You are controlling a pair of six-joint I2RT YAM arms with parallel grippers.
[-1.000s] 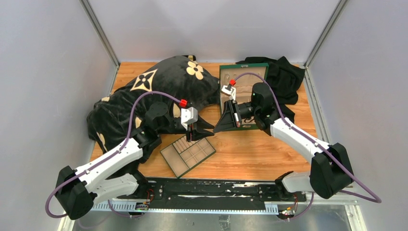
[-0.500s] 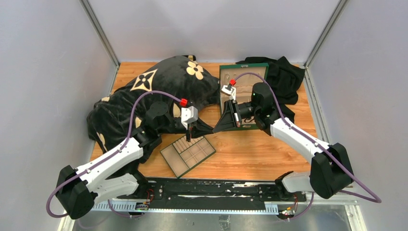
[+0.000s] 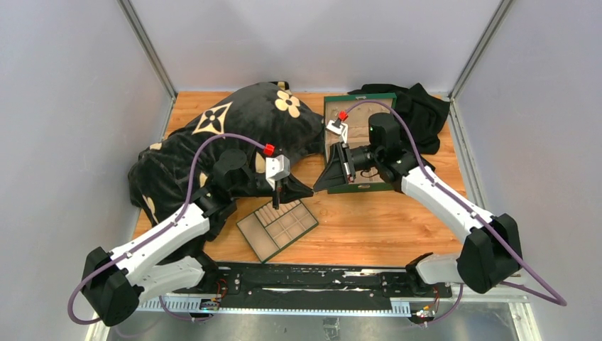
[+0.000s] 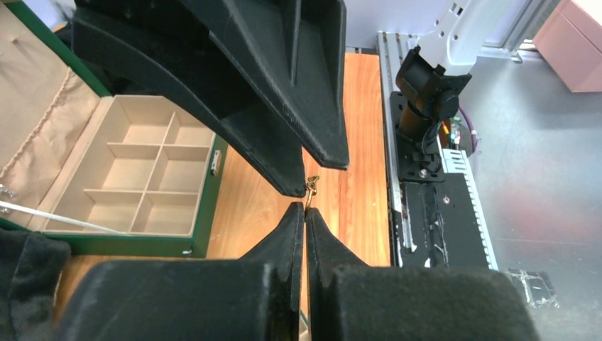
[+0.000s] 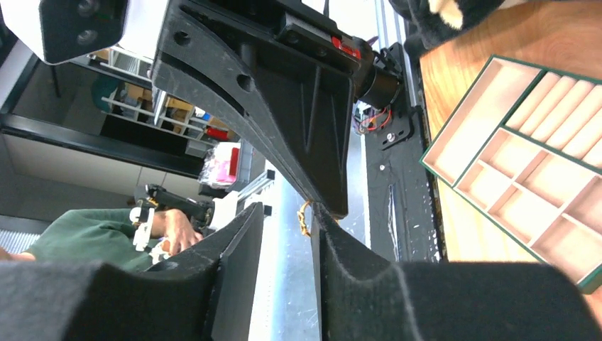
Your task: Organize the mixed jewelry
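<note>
Lately the left gripper and right gripper have shifted only slightly, tips meeting above the table between tray and box: a handover seems under way. Wrist views alone show the gold piece, pinched in the closed left gripper, the right gripper's jaws spread around it

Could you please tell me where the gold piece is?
In the left wrist view, the gold piece sits at the tip of the shut left pincer, beside a finger of the open right pincer.
</note>
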